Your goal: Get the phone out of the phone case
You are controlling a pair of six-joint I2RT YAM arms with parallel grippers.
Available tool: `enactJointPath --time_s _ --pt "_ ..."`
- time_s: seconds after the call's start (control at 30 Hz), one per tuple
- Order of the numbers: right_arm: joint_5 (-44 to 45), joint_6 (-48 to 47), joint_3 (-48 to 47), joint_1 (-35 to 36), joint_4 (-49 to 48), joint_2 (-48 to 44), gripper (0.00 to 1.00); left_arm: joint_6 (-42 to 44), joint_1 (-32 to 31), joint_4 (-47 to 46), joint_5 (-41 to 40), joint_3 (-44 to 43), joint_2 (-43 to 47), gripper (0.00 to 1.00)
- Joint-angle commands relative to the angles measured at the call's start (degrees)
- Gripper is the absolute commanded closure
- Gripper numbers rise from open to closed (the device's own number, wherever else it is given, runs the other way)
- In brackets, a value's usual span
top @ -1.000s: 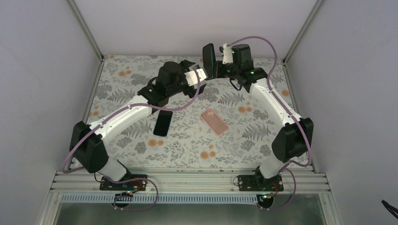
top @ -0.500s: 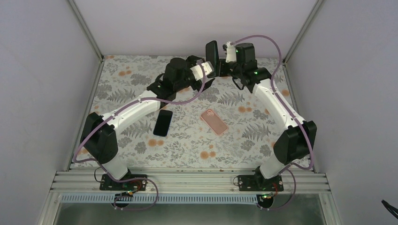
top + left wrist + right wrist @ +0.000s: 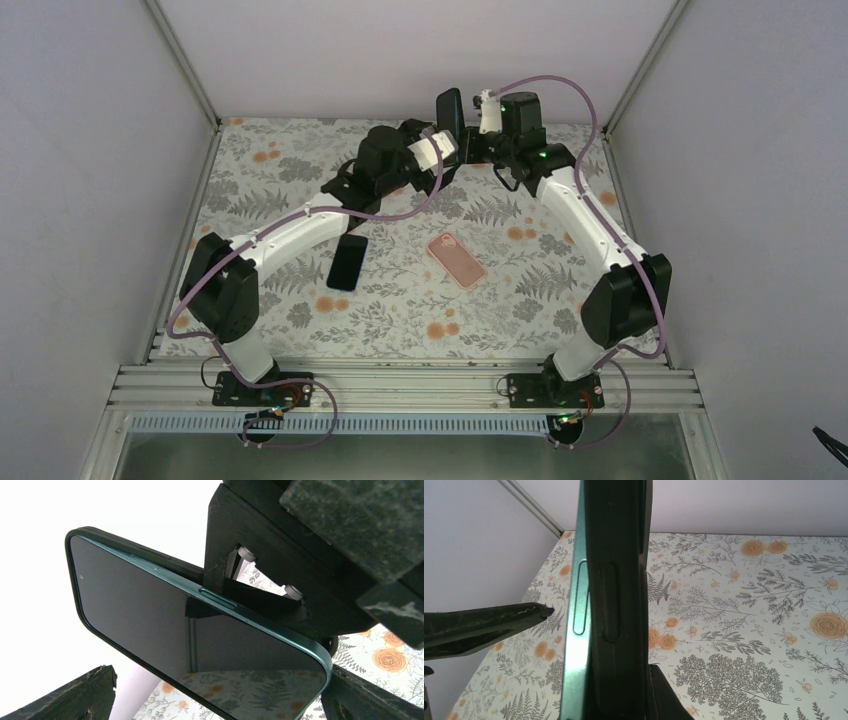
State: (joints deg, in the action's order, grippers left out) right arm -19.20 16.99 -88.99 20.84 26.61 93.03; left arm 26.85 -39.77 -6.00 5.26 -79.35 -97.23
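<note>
My right gripper [image 3: 468, 143] is shut on a black phone case [image 3: 449, 115] and holds it upright on edge above the back of the table. The teal phone [image 3: 190, 635] sits in the case [image 3: 125, 542], and its teal side [image 3: 574, 630] stands slightly proud of the case's black side [image 3: 619, 605]. One right finger [image 3: 664, 695] presses the case's back. My left gripper [image 3: 443, 152] is open, and its fingers [image 3: 75, 697] stand either side of the phone's lower corner without gripping it. One left finger also shows in the right wrist view [image 3: 484, 625].
A pink case [image 3: 457, 260] lies flat at the table's middle. A second black phone [image 3: 347, 263] lies left of it, beside the left forearm. The floral cloth [image 3: 520, 290] covers the table. Walls and frame posts close in at the back.
My left gripper has moved slightly closer to the held phone, now straddling its lower corner. The right gripper has barely moved, still holding the case.
</note>
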Motion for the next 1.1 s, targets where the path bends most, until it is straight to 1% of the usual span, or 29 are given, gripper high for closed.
enactJointPath --time_s 0.0,0.1,0.27,0.4,0.43,0.57,0.67,0.77,0.83,0.93,1.07 --pt "-1.79 0.23 -1.52 -0.45 -3.85 0.17 0.97 -1.99 -0.22 -5.75 -2.32 1.84 1.82 0.00" --pt "-1.73 0.14 -1.14 -0.41 -4.01 0.00 0.97 -2.75 -0.29 -9.29 -3.79 4.16 3.48 0.00" --pt "-2.31 0.32 -1.02 -0.45 -4.11 -0.18 0.97 -1.80 -1.80 -12.97 -9.88 4.99 2.67 0.02" --pt "-4.65 0.41 -1.43 -0.41 -3.77 0.44 0.97 4.03 -5.87 -21.07 -18.48 6.27 -0.36 0.04" --pt "-5.15 0.43 -1.60 -0.43 -3.80 0.66 0.97 4.37 -6.53 -21.48 -19.56 5.64 -1.53 0.04" --pt "-5.37 0.36 -2.23 -0.45 -3.24 1.44 0.97 5.30 -8.98 -25.34 -24.21 5.28 -4.30 0.11" --pt "-5.60 0.30 -1.98 -0.42 -3.32 1.75 0.97 9.24 -10.39 -33.70 -30.60 7.36 -5.47 0.14" --pt "-6.02 0.41 -2.19 -0.46 -3.25 1.81 0.97 11.21 -10.29 -38.39 -34.38 9.01 -6.32 0.22" --pt "-6.12 0.42 -2.17 -0.41 -3.23 1.66 0.97 11.91 -10.16 -41.24 -35.47 10.72 -6.02 0.26" --pt "-5.68 0.28 -1.86 -0.44 -3.34 1.33 0.97 11.48 -10.15 -42.05 -34.91 12.48 -4.73 0.26" --pt "-4.22 0.19 -1.56 -0.54 -3.49 1.27 0.97 7.71 -10.24 -33.83 -27.47 12.53 -2.07 0.21"
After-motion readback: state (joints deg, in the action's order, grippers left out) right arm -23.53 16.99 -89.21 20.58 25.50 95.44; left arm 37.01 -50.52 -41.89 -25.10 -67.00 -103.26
